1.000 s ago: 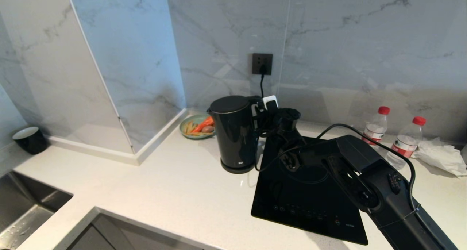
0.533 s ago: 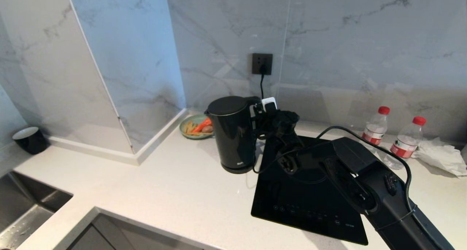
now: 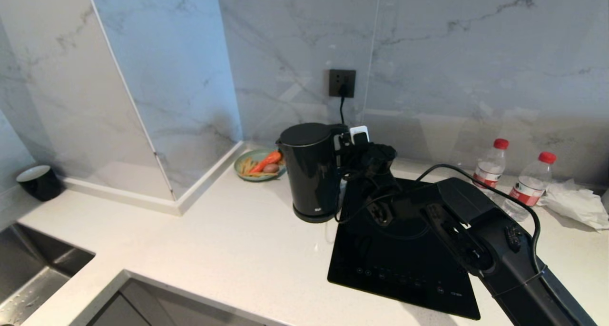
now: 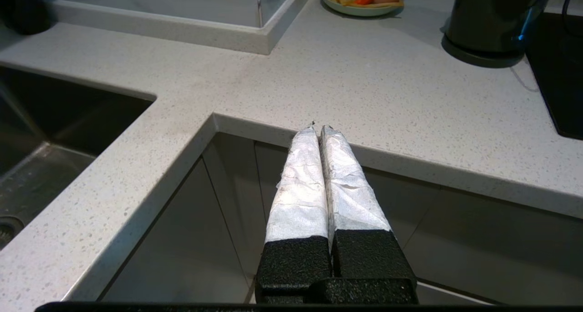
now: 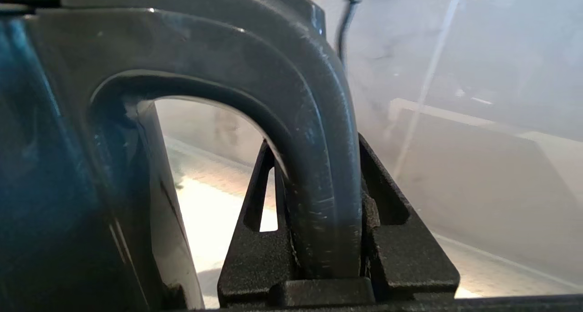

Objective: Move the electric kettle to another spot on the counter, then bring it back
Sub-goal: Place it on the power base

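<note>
— Kettle (image 3: 311, 171) position?
— Upright on the counter (image 3: 228, 240), left of the cooktop (image 3: 404, 250). Your right end effector (image 5: 325, 239) is clamped on its handle; left end effector (image 4: 317, 130) pressed together, farther off.

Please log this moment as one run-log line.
right pincer: shut on electric kettle handle | kettle: by cooktop | left pincer: shut, idle

The right gripper (image 5: 325, 230) has its jaws clamped round the electric kettle's (image 5: 68, 166) loop handle.
</note>
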